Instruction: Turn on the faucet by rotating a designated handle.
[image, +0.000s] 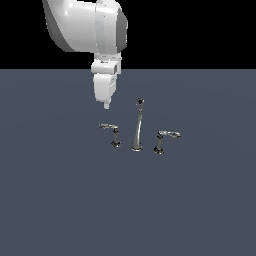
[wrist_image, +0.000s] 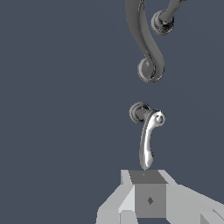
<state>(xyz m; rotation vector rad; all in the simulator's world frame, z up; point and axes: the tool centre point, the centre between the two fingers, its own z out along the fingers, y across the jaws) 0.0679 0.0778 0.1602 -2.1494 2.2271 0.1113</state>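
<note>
The chrome faucet stands on the grey floor, its tall slim spout in the middle. The designated handle stands at the exterior view's left of the spout, and its thin lever points left. The twin handle stands on the right, its lever pointing right. My gripper hangs above the designated lever's outer end, apart from it, with its fingers together and nothing in them. In the wrist view the designated handle lies just beyond my gripper, lever tip nearest it. The spout and twin handle lie farther off.
The flat dark grey floor runs all around the faucet set. The white arm comes down from the top of the exterior view. Nothing else stands on the floor.
</note>
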